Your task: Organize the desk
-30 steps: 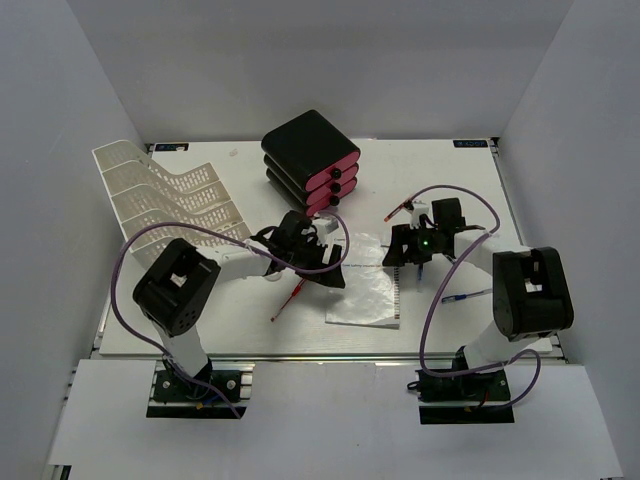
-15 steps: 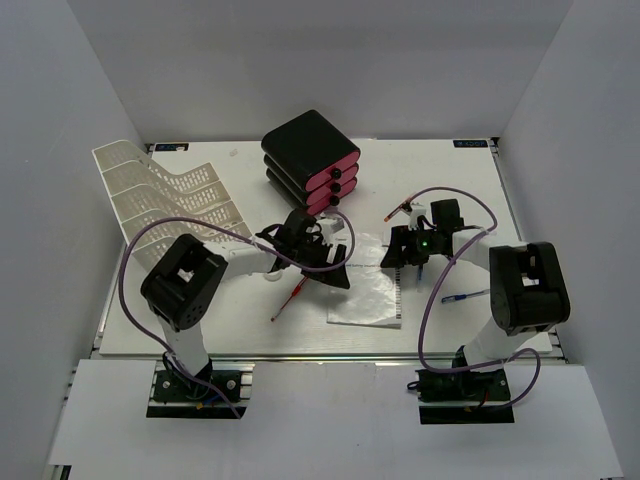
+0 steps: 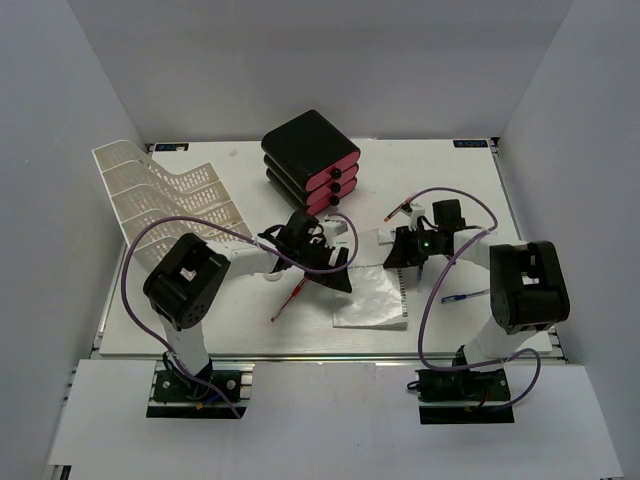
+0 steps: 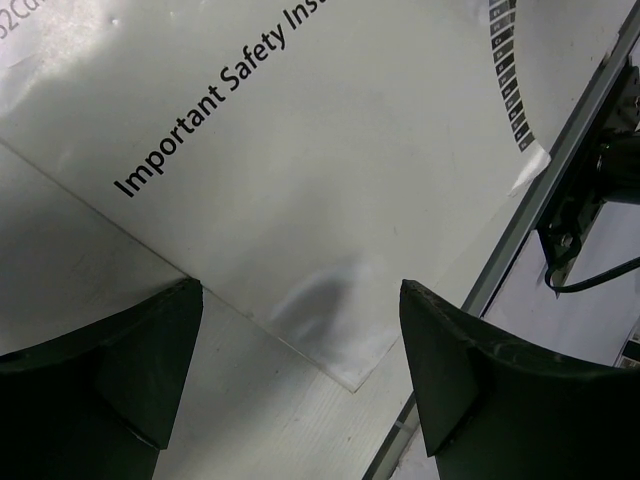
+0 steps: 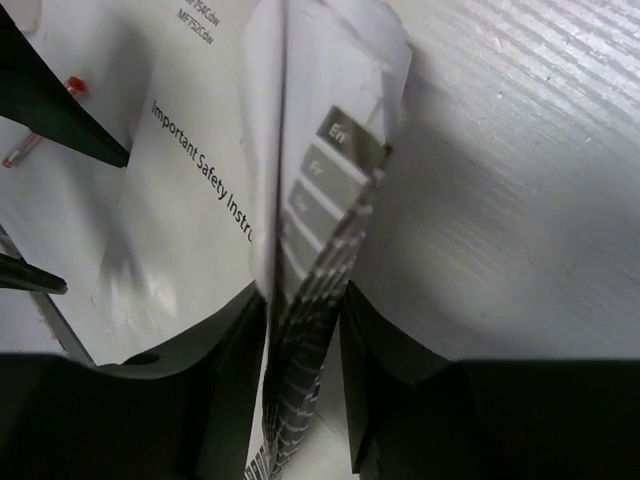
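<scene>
On the white desk (image 3: 200,320) lies a white safety booklet (image 3: 372,302) printed "Important Safety Ins…" (image 4: 300,150). My right gripper (image 3: 402,258) is at its far right edge. In the right wrist view both fingers press on the raised, tabbed page edge (image 5: 320,220), so the right gripper (image 5: 300,320) is still closing on the booklet. My left gripper (image 3: 335,275) hovers open over the booklet's left side. Its two dark fingers (image 4: 470,370) straddle the near corner without touching it.
A white mesh paper tray (image 3: 160,190) stands at the back left and a black-and-pink drawer unit (image 3: 310,160) at the back centre. Loose pens lie about: red (image 3: 290,298), red (image 3: 400,210), blue (image 3: 465,297). The metal front rail (image 4: 540,190) runs close to the booklet.
My right gripper is closing on the booklet's right edge, which now stands up between its fingers. The booklet shifted slightly to the right. My left gripper stays open, edging a little right.
</scene>
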You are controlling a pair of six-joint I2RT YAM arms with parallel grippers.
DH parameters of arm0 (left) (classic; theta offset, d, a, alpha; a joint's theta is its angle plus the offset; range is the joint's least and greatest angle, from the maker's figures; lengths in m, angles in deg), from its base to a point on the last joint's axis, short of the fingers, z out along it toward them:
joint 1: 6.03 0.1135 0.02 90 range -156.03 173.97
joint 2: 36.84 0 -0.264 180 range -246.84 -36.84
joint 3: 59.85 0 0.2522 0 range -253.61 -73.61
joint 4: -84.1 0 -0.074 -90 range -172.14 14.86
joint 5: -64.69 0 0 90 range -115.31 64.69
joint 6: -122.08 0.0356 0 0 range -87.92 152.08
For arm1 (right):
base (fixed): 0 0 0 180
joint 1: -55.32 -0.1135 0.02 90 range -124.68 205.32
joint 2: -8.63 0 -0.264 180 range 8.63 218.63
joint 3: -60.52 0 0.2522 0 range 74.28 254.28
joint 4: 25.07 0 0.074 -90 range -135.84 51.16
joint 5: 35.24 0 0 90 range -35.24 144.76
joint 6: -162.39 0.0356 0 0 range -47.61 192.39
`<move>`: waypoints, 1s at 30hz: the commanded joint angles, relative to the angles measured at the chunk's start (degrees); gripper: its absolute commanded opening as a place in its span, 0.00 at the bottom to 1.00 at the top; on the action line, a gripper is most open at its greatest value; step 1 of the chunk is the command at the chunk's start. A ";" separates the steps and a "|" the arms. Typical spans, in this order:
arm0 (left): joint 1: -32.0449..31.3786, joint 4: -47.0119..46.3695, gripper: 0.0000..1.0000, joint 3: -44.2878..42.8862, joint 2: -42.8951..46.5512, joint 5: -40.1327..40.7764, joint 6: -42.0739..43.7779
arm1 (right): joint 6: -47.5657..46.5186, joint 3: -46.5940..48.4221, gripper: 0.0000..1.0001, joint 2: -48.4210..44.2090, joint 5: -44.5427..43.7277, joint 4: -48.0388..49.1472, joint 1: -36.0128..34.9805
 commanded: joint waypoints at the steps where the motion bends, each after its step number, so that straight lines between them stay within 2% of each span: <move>1: -1.56 0.80 0.89 -0.81 -0.74 -1.60 1.32 | -1.11 -0.02 0.37 -2.34 7.20 -0.04 -0.28; 4: -1.56 0.19 0.89 -0.29 -0.13 -1.60 1.32 | -2.42 -0.03 0.33 -4.62 9.48 0.05 -0.10; 6: -1.56 -0.69 0.90 0.06 0.84 -1.77 1.24 | -3.57 0.59 0.24 -6.12 11.67 -0.83 0.25; 7: -1.56 -1.04 0.90 0.50 1.19 -1.51 1.32 | -4.00 0.76 0.23 -6.47 12.55 -1.00 0.43; 8: -1.56 -1.13 0.91 0.59 2.06 -1.34 1.24 | -4.53 1.37 0.15 -7.08 13.26 -2.31 0.60; 9: -1.56 -1.30 0.91 0.59 2.51 -0.55 1.32 | -5.15 1.90 0.00 -7.18 14.74 -3.19 0.86; 17: -1.56 -0.16 0.98 2.16 9.71 7.00 3.26 | -7.88 5.77 0.00 -11.12 24.24 -9.52 3.32; 20: -0.68 -2.45 0.98 5.41 15.42 9.47 -0.07 | -7.87 7.44 0.00 -12.97 25.65 -11.02 3.24; 22: -0.68 -1.75 0.98 5.95 19.11 12.45 -1.14 | -8.40 8.76 0.00 -13.68 26.01 -12.77 3.33; 25: -0.68 -0.26 0.98 5.86 22.36 12.64 -3.85 | -9.71 11.13 0.00 -14.38 26.80 -16.37 3.42; 28: -1.38 -3.93 0.98 8.67 26.48 12.29 -8.77 | -10.34 12.89 0.00 -16.04 28.64 -18.49 3.50; 30: -1.38 -9.62 0.98 11.30 27.99 11.50 -10.79 | -9.46 13.59 0.00 -17.19 30.31 -18.58 3.42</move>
